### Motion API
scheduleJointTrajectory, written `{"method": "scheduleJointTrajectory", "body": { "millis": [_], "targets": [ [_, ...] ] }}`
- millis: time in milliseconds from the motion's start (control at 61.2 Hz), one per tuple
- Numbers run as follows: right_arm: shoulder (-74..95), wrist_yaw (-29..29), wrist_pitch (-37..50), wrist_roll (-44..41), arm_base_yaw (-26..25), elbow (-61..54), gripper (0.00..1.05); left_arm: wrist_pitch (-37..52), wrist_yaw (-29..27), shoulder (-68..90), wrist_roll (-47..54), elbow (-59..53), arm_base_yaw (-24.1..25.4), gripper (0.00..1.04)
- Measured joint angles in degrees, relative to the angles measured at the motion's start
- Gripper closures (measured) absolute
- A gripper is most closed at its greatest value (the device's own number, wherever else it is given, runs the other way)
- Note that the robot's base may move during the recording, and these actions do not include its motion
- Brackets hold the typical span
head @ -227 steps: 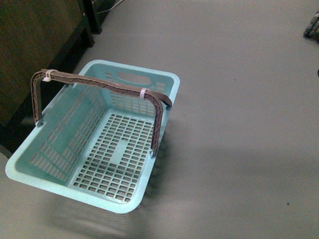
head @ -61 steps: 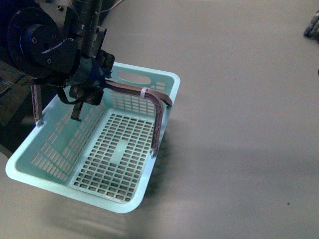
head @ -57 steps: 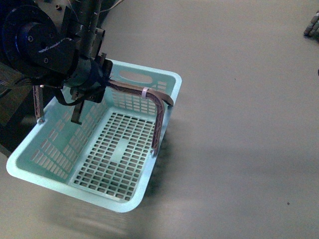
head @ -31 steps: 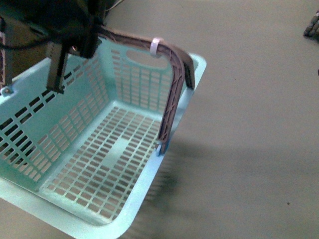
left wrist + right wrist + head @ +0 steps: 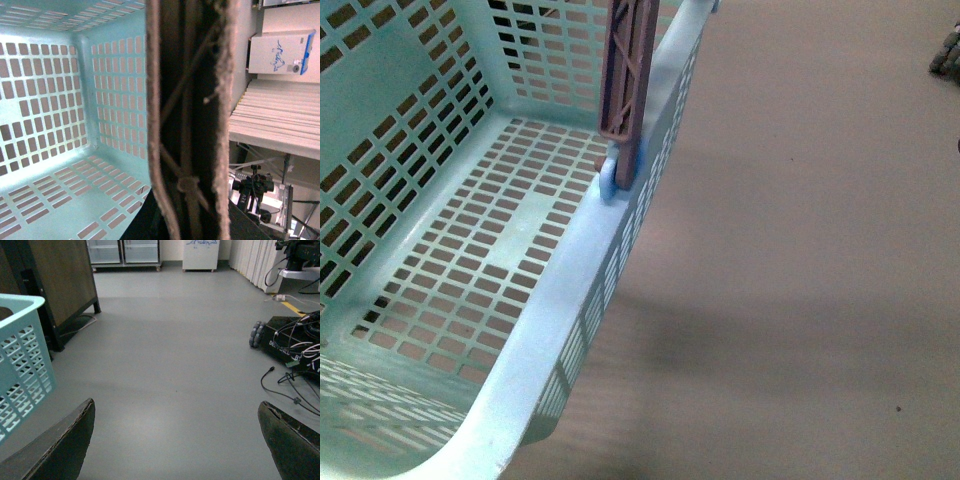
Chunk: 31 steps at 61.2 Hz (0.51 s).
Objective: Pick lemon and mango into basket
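The grey floor [image 5: 800, 200] spreads beneath the basket [image 5: 570, 290], which hangs tilted, clear of the floor and close to the front camera. Its brown handle [image 5: 628, 80] stands upright, and in the left wrist view it runs straight through the left hand [image 5: 187, 150], which is clamped onto it. The right hand [image 5: 176, 440] sits low over the floor near the basket, facing forward, its fingers [image 5: 60, 450] spread wide around nothing. The blue marking on a white box [image 5: 277, 52] cannot be read.

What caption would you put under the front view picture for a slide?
Teal basket close to the camera, brown handle upright, no fruit visible inside, gray floor beyond.
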Motion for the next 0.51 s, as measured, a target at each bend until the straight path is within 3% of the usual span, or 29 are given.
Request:
{"method": "scheduleJointTrajectory", "body": {
  "millis": [506],
  "targets": [
    [0.0,0.0,0.0,0.0,0.0,0.0,0.09,-0.1,0.0,-0.3,0.5,0.0,-0.1,0.99]
  ]
}}
